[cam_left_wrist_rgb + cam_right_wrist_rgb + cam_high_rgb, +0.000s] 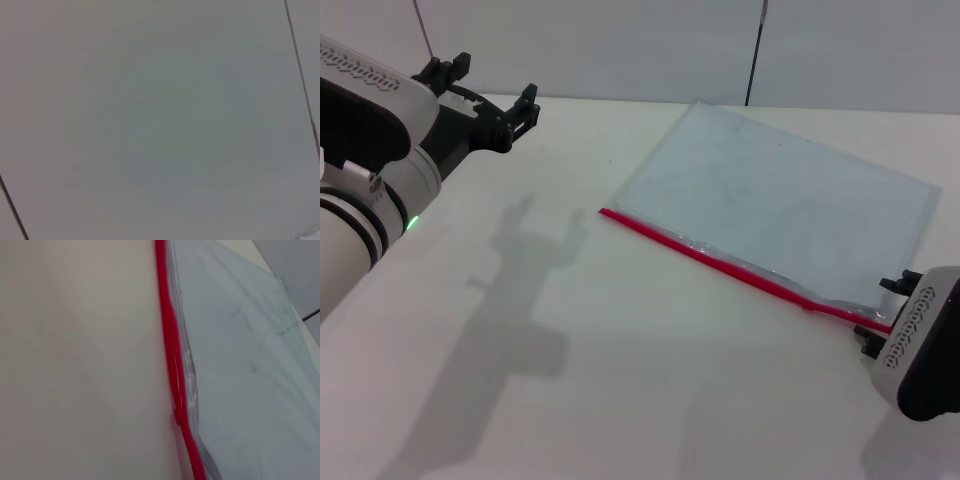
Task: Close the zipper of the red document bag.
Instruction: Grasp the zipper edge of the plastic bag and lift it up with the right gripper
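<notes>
At the lower right of the head view the right gripper [882, 312] is seen at the near right end of the zipper [720, 266], its dark fingers [894, 283] set just beside the red strip where it runs under the wrist housing; whether they are spread or pinched on anything cannot be told, since most of them is hidden by the housing. In the right wrist view the zipper [172, 365] is shown close up, with a small thickening partway along it that may be the slider, though this cannot be settled; the plastic lip beside it looks slightly wavy.

From that end the long axis of the strip is laid diagonally, rising toward the middle left of the head view; the red document bag [790, 210] is spread flat on the desk [570, 400] beyond it, toward the upper right. The coming pull is therefore judged to lie along this diagonal, away from the right gripper, which is much the nearer of the two.

Farthest off, at the upper left, the left gripper [490, 100] is held above the desk, well apart from the bag, its fingers spread wide and empty; only blank surface is given by the left wrist view.
</notes>
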Action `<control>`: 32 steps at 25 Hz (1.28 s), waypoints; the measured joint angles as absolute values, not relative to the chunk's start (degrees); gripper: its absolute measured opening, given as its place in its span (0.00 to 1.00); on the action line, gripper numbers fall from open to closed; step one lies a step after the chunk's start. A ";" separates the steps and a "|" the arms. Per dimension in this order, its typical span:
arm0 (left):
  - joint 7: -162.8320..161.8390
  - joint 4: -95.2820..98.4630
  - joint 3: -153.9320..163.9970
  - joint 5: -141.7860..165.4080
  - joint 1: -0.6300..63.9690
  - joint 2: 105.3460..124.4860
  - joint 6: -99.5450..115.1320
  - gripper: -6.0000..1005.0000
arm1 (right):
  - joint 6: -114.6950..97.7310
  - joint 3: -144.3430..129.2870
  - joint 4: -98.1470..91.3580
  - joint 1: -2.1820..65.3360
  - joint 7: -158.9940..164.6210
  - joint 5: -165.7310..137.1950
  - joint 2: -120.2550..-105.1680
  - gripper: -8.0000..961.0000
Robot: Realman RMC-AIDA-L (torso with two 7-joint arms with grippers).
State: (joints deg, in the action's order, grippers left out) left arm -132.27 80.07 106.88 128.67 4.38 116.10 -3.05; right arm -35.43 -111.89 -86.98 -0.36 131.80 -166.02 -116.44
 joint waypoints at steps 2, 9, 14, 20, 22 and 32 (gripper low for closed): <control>-132.27 80.07 106.88 128.67 4.39 116.10 -3.07 0.81 | -35.42 -111.87 -86.85 -0.24 131.82 -166.03 -116.45 0.65; -132.27 80.05 107.13 128.54 4.40 116.10 -3.69 0.81 | -35.14 -111.54 -86.82 0.57 132.08 -166.03 -116.45 0.65; -132.27 80.08 107.27 128.55 4.27 116.18 -4.16 0.81 | -34.32 -111.35 -86.81 0.92 132.13 -166.02 -116.54 0.65; -132.27 80.08 107.44 128.58 4.24 116.20 -4.29 0.81 | -34.01 -111.04 -85.95 2.46 132.21 -166.02 -116.54 0.65; -132.27 80.08 107.49 128.61 4.23 116.20 -4.30 0.81 | -34.01 -110.95 -85.24 2.96 132.25 -166.02 -116.54 0.65; -132.27 80.66 107.99 128.68 4.01 116.19 -4.41 0.81 | -34.01 -110.21 -81.83 4.88 132.28 -166.02 -116.46 0.63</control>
